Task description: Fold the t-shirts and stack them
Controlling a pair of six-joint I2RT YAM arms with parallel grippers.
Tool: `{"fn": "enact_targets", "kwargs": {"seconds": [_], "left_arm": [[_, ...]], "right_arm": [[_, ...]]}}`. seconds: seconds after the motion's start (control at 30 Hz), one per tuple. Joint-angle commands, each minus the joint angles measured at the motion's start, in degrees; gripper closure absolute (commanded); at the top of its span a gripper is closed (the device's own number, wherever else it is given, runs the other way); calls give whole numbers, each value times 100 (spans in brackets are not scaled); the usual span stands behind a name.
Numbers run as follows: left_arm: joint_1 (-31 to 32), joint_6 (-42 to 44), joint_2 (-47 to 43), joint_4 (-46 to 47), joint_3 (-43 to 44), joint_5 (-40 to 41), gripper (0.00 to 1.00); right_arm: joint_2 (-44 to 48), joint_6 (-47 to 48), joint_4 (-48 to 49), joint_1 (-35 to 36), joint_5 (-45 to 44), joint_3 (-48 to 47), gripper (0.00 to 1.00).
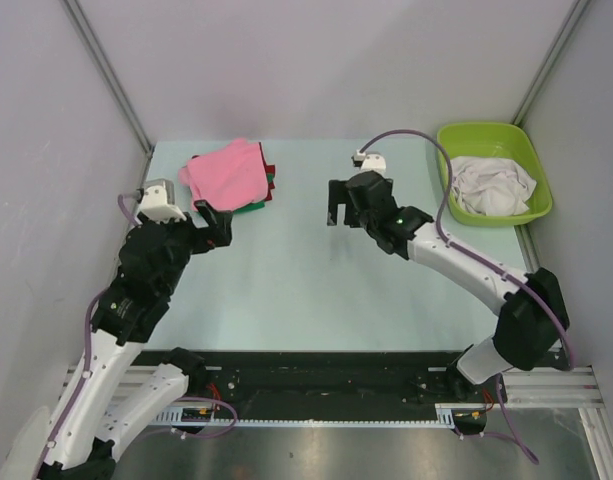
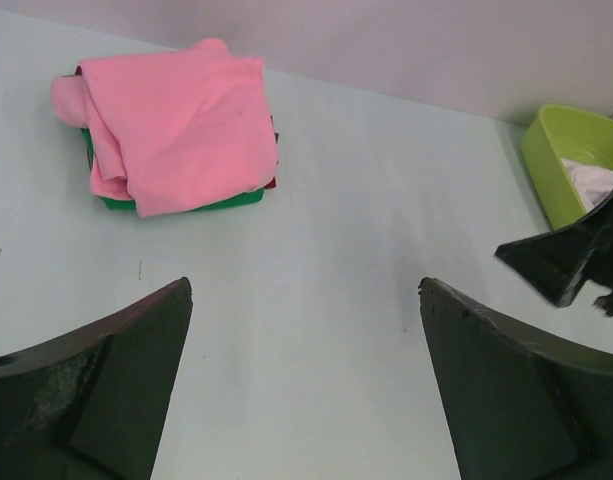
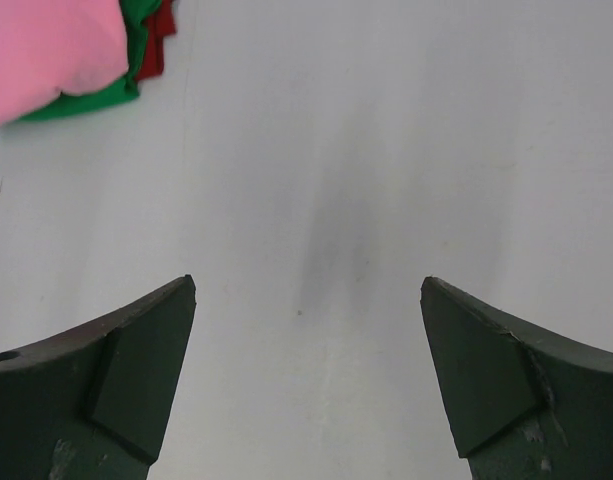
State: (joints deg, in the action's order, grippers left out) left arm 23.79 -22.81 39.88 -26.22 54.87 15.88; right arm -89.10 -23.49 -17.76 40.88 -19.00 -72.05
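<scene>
left gripper [image 1: 214, 218], right gripper [image 1: 336, 208] gaping wide, holding nothing; white shirts [image 1: 494, 186] sitting in tub [image 1: 486, 131], rightward of right gripper, nearer one.

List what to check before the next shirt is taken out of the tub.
1. Nothing in the left gripper, jaws wide: ok.
2. Nothing in the right gripper, jaws wide: ok.
3. Stack order, pink t-shirt over green t-shirt and red t-shirt: ok.
4. Top of the stack folded flat and square: not ok, lumpy and skewed.
5. The white t-shirts lie in the lime-green tub: ok; how many, cannot tell.
6. The table between the arms free of cloth: ok.
</scene>
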Motion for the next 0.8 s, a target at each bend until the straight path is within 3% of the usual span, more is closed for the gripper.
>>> {"fn": "enact_targets", "kwargs": {"seconds": [0.0, 0.3, 0.77], "left_arm": [[38, 725, -24, -67, -38, -340, 0], [20, 540, -472, -217, -792, -261, 0], [29, 409, -859, -85, -1295, -278, 0]], "right_arm": [[595, 423, -114, -54, -1393, -195, 0], [771, 688, -588, -423, -2283, -195, 0], [1043, 679, -439, -1144, -2187, 147, 0]]}}
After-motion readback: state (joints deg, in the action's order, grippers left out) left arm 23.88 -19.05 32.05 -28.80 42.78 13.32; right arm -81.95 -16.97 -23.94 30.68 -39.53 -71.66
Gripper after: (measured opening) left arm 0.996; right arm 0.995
